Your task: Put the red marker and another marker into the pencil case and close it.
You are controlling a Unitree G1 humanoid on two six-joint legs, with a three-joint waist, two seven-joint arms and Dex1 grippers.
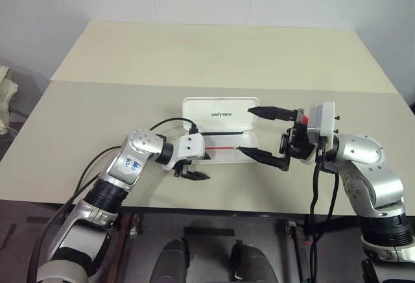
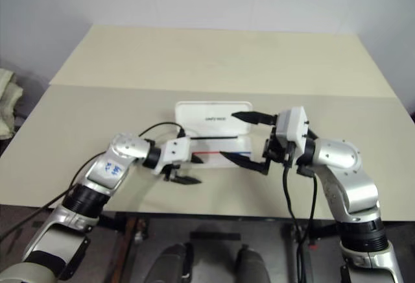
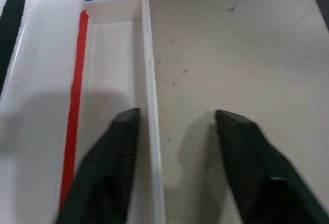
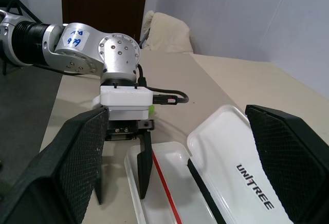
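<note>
White hard-plastic pencil case lies open, lid lettered UNITREE

White pencil case open on table, lid raised, red stripe inside.

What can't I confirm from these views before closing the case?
- Eye views: the left gripper covers the left end of the pencil case, and the right gripper covers its right end, so what lies there is hidden.
- Right wrist view: the dark strip between tray and lid could be a marker or the hinge. The picture edge cuts it off.
- Right wrist view: the light-green bit behind the left gripper is too small to identify.
</note>
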